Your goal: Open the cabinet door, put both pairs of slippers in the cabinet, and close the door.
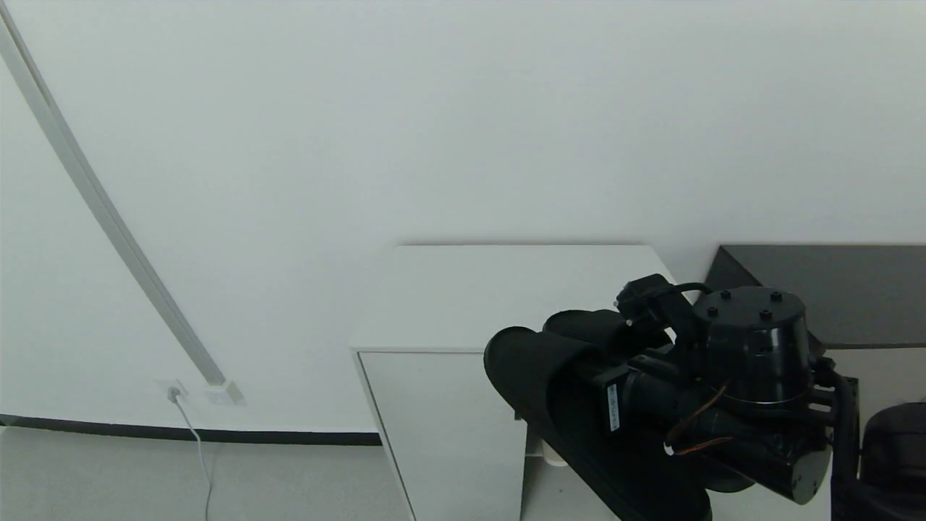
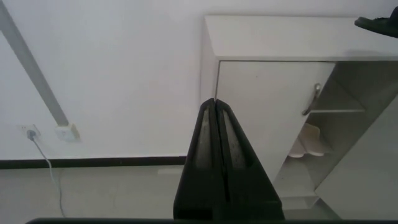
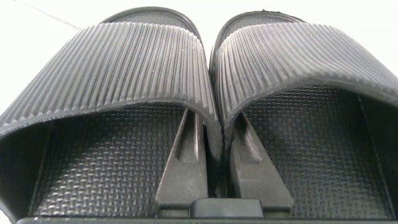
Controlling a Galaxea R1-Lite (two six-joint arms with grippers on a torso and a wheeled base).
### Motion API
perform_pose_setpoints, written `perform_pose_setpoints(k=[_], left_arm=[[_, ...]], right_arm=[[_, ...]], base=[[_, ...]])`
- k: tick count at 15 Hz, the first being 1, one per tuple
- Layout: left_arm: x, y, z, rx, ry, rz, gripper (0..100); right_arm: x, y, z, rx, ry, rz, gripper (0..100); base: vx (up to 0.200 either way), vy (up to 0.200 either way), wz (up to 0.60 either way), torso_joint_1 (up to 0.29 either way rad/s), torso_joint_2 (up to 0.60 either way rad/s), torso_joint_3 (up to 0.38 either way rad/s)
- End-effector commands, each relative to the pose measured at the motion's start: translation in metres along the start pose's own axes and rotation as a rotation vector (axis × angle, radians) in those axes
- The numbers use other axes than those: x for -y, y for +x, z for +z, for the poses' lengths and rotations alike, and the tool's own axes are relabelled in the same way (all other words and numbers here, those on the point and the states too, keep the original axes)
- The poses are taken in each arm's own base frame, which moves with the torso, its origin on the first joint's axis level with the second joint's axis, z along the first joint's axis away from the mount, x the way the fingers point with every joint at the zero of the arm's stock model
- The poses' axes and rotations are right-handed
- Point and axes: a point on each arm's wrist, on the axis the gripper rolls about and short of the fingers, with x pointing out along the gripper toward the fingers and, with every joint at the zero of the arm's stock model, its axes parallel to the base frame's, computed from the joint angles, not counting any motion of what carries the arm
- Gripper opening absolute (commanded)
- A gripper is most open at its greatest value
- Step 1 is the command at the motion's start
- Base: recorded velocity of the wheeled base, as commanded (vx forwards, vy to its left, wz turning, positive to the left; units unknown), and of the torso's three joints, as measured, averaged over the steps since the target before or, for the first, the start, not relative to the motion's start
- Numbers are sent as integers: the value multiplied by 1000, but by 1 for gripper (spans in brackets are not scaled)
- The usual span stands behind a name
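Head view: black slippers (image 1: 539, 373) are clamped in the right gripper (image 3: 214, 165), toes away from it, above the opened white cabinet (image 1: 506, 297); the left gripper (image 2: 216, 124) is closed, empty.

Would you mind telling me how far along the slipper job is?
Done: the cabinet door stands open, and a pale pair seems to lie inside. In hand: the right gripper grips the black slippers together. Left: shelving them, closing the door.

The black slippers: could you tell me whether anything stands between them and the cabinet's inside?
Nothing visible does: the cabinet stands open, and the right end effector holds the black slippers above its top.
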Motion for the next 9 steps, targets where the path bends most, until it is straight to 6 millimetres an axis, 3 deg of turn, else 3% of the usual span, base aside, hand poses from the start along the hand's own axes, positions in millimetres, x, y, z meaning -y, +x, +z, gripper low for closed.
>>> perform_pose_setpoints(k=[1,6,9], left_arm=[[0,0,0,-1,0,1,0],[0,0,0,-1,0,-1,0],[0,0,0,-1,0,-1,0]], right_arm=[[0,0,-2,-6,-2,-1,0],[0,0,-3,-2,-1,0,0],[0,0,-3,0,-2,0,0]], base=[[0,-200,0,-2,7,-2],[0,-200,0,5,2,0],[0,0,0,0,0,0]])
